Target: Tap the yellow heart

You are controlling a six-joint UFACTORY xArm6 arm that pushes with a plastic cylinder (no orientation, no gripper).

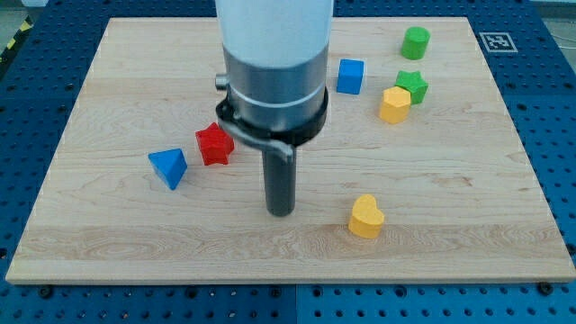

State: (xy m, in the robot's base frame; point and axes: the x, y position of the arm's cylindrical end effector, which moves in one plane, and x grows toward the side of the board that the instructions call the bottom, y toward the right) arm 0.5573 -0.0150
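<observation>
The yellow heart (366,217) lies on the wooden board (117,243) toward the view's bottom, right of centre. My tip (281,212) rests on the board to the heart's left, about a block's width and a half away from it, not touching it. The arm's white and grey body rises above the tip and hides part of the board's top centre.
A red star (214,144) and a blue triangle (168,167) lie left of my tip. A blue cube (351,76), a yellow hexagon (394,104), a green star (412,86) and a green cylinder (416,42) sit at the top right.
</observation>
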